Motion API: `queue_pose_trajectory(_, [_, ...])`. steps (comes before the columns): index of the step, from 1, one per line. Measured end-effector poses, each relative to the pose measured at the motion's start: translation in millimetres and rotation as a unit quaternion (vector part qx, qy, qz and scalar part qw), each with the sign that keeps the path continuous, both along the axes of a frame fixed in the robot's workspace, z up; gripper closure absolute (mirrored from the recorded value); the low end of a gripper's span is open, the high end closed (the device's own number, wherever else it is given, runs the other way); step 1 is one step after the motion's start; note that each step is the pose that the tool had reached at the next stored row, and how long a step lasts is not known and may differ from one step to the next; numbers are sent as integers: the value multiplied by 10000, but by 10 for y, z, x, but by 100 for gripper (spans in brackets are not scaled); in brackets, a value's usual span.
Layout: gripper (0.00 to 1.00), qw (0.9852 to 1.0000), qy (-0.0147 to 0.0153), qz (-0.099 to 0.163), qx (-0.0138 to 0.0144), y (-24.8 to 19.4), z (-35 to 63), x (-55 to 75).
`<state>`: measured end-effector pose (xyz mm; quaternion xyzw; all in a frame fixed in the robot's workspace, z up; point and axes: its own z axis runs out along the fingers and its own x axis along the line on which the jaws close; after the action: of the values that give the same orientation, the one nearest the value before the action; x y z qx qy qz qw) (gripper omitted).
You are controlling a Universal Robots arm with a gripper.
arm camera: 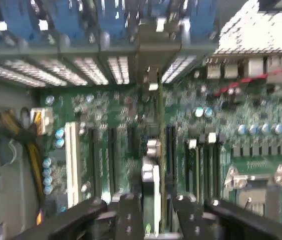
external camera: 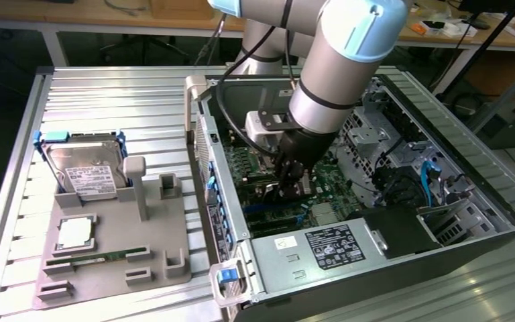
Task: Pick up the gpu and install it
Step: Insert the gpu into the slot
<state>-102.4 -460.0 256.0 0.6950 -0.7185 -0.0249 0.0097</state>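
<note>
Tool pinches the gpu edge-on inside the open computer case, over the motherboard slots. By the exterior view, the power supply sits at five o'clock, the metal drive cage at two and the hard drive at nine.

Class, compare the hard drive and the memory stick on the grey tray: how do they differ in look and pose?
The hard drive is broad and silver with a white label and blue rails; the memory stick is a narrow green strip. The hard drive stands propped on edge, leaning; the memory stick lies flat. Both rest on the grey tray.
</note>
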Motion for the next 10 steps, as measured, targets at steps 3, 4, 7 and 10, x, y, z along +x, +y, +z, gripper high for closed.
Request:
queue_pose_trajectory(3, [73, 10000, -1, 1, 1, 0, 32, 0])
queue_pose_trajectory(4, [73, 10000, 0, 0, 0, 0, 33, 0])
queue_pose_trajectory(7, [73, 10000, 0, 0, 0, 1, 32, 0])
queue_pose_trajectory(10, [73, 10000, 0, 0, 0, 3, 22, 0])
